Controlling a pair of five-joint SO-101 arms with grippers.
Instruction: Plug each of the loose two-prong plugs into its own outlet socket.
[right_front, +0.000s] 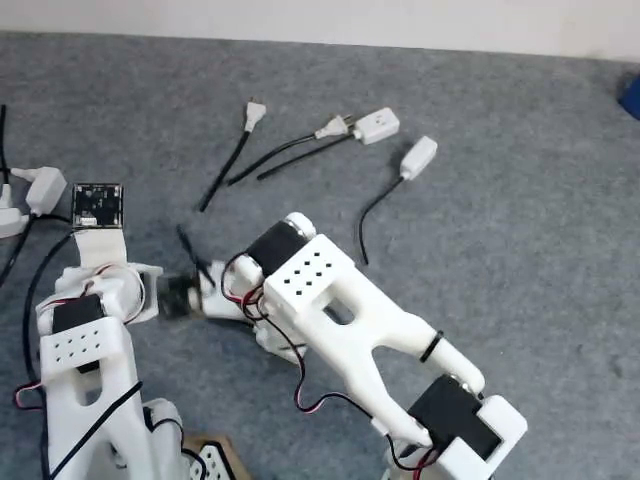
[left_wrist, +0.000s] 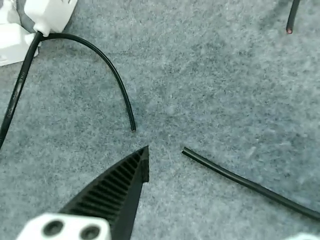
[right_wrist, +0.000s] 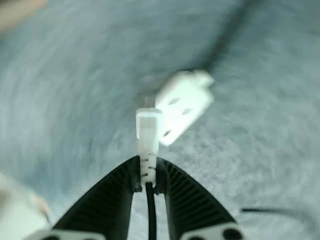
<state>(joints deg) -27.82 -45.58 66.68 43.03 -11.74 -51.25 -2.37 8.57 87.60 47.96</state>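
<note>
The fuzzy grey worktop (right_front: 540, 300) does not anchor the boxy white plastic outlet socket (right_wrist: 182, 107) lying near the plug's tip, so an off-axis push would likely skid it away. The right jaws are clamped on a slim white two-prong plug (right_wrist: 148, 131), with its smooth black cord (right_wrist: 150, 210) trailing between them. The left jaws look spread wide and hold nothing.

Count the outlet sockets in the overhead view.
2 surely: one socket with a plug at its mouth, a second socket right of it. White pieces at left edge may be more.
</note>
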